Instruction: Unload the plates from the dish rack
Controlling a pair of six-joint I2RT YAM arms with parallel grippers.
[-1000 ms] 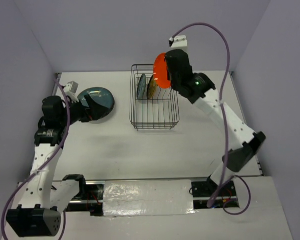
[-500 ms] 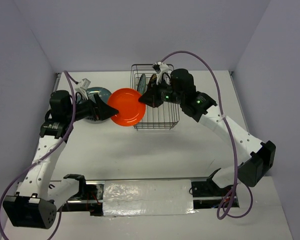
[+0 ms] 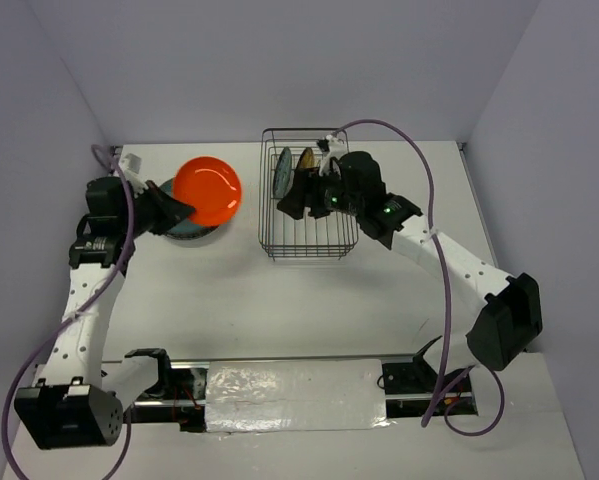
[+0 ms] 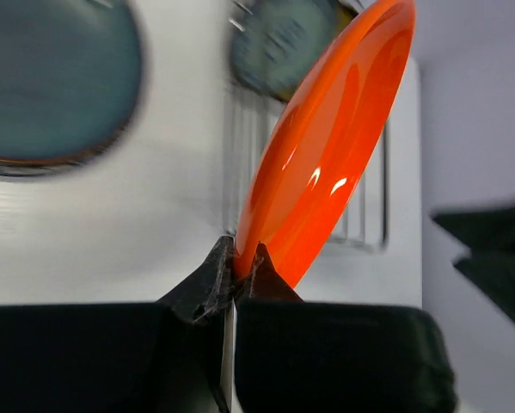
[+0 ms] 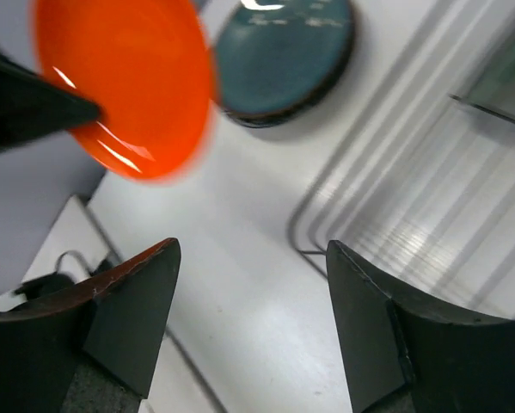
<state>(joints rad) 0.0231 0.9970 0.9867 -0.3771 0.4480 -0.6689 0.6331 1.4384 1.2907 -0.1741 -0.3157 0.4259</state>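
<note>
My left gripper point(image 3: 183, 211) point(image 4: 240, 268) is shut on the rim of the small plain orange plate point(image 3: 207, 191) point(image 4: 326, 146). It holds the plate tilted in the air above the dark teal plate point(image 3: 186, 228) point(image 4: 51, 77), which lies flat on the table. My right gripper point(image 3: 291, 203) point(image 5: 253, 258) is open and holds nothing. It hovers over the left part of the dish rack point(image 3: 314, 242) point(image 5: 395, 172). Two plates point(image 3: 282, 172) point(image 3: 304, 160) stand upright in the rack's far left corner. The right wrist view also shows the orange plate point(image 5: 124, 82) and the teal plate point(image 5: 287, 56).
The rack stands at the back middle of the white table, close to the back wall. Purple walls close the table in on three sides. The right arm's purple cable point(image 3: 419, 150) loops above the rack.
The orange plate went from my right gripper to my left, which shut on it and carried it left over the teal plate. My right gripper opened and drew back over the rack.
</note>
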